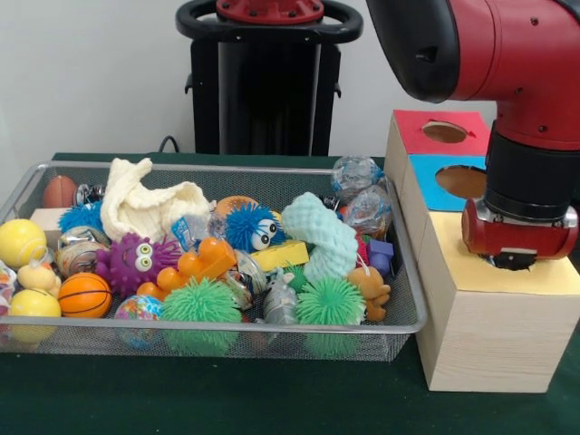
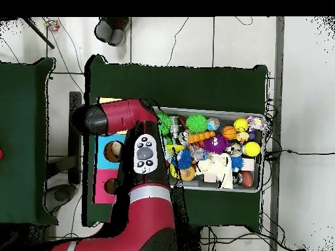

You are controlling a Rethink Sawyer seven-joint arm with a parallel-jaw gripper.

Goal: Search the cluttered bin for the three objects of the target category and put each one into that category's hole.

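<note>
Many toys fill the wire bin point(image 1: 399, 272) on the green table point(image 1: 227, 399). From the left there is a yellow ball point(image 1: 20, 241), a small basketball point(image 1: 84, 294), a purple fuzzy toy with eyes point(image 1: 136, 261), a white cloth point(image 1: 149, 204), an orange toy point(image 1: 201, 263), two green spiky balls point(image 1: 201, 302), a blue fuzzy ball with eyes point(image 1: 251, 227) and a little bear point(image 1: 371, 290). Just right of the bin stands a wooden box point(image 1: 489, 335). Its top is red, blue and yellow, with a hole in the red part point(image 1: 445, 132) and a hole in the blue part point(image 1: 464, 181). The red arm point(image 1: 535, 63) hangs over the yellow part point(image 1: 471, 267). Its claw point(image 1: 513, 261) is down inside the box, and I cannot tell if it is spread or pressed together.
</note>
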